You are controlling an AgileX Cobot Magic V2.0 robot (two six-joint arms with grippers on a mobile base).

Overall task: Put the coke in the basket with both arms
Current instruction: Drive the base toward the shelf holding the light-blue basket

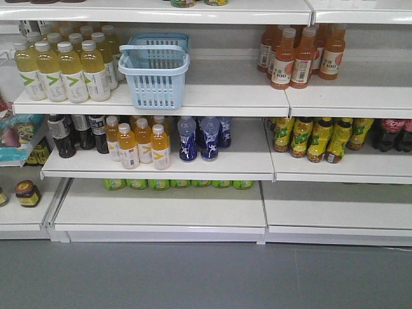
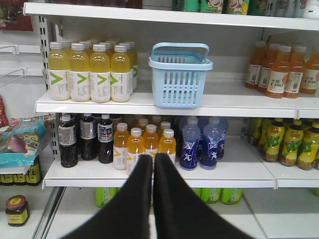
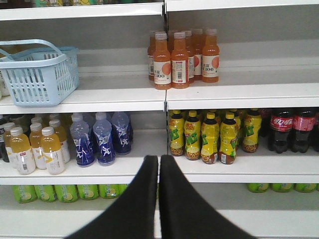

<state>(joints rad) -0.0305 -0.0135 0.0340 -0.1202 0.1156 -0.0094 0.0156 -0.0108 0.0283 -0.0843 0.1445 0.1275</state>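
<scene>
Left hand (image 2: 153,159) and right hand (image 3: 159,160) both pressed together, empty; basket (image 1: 154,84) on shelf (image 1: 225,96), perhaps touching yellow bottles (image 1: 64,71)

- The basket (image 3: 37,74) runs off the left edge in the right wrist view, so its far end is unseen.
- The dark cola bottles (image 1: 394,135) are cut by the right edge in the front view.
- The green bottles (image 1: 177,184) show only as a strip under the shelf (image 1: 244,164).
- The left tool (image 2: 153,157) hides the foot of the orange bottles (image 2: 134,147), and the lower edge cuts off its base.
- The upper edge crops the top-shelf goods (image 2: 219,6).
</scene>
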